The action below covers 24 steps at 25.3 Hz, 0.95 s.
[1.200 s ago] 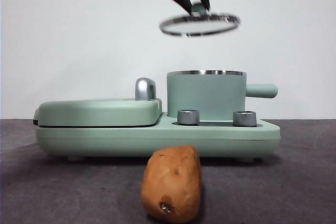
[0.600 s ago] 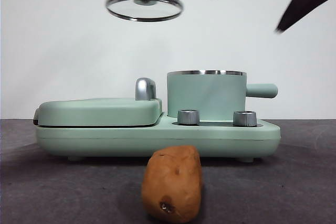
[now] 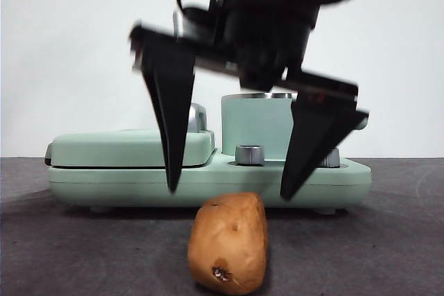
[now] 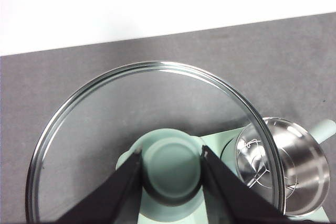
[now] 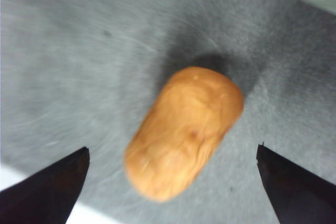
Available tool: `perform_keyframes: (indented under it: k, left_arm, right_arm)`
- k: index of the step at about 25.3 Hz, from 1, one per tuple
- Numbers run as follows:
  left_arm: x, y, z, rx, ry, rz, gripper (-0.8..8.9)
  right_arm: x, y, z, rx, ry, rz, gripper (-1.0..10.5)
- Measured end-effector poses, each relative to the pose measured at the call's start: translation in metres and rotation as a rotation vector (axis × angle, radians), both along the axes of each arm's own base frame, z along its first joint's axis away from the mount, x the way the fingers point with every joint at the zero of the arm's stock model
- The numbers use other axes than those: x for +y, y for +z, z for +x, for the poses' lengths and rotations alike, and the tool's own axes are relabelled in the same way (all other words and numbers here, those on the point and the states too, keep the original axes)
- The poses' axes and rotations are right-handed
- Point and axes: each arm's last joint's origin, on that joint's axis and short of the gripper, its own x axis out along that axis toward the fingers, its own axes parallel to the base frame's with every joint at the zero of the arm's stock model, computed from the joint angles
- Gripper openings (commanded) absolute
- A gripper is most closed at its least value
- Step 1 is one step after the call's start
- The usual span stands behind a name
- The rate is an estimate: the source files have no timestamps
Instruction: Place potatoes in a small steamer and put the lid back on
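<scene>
Front view: potato (image 3: 228, 242) lies lengthwise toward camera, blemished end nearest.

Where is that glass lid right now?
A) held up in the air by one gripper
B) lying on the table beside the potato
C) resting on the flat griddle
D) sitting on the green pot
A: the left gripper is shut on the knob of the lid, high above the open steamer.

Bright even light, motion-blurred claw (image 3: 229, 188), soft shadow under potato (image 5: 184, 129)
</scene>
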Motion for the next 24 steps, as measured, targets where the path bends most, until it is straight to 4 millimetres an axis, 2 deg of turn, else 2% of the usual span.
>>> perform_keyframes:
  k: [5, 9, 10, 20, 24]
  left_arm:
    - [0.001, 0.003, -0.004, -0.007, -0.003, -0.003, 0.14]
    - [0.0, 0.003, -0.004, -0.007, -0.005, -0.003, 0.14]
    - [0.0, 0.003, -0.004, -0.007, -0.005, -0.003, 0.14]
    - [0.0, 0.003, -0.005, -0.007, -0.005, -0.004, 0.14]
    - [0.0, 0.003, -0.005, -0.007, -0.005, -0.004, 0.14]
  right_arm:
    - [0.007, -0.018, 0.005, 0.022, 0.001, -0.025, 4.6]
    - [0.01, -0.024, 0.006, 0.043, 0.005, -0.031, 2.0]
    - [0.01, -0.024, 0.006, 0.046, 0.005, -0.03, 1.7]
    - [0.006, -0.021, 0.011, 0.06, -0.01, -0.032, 1.6]
    - [0.002, 0.004, 0.027, 0.056, -0.03, -0.038, 1.6]
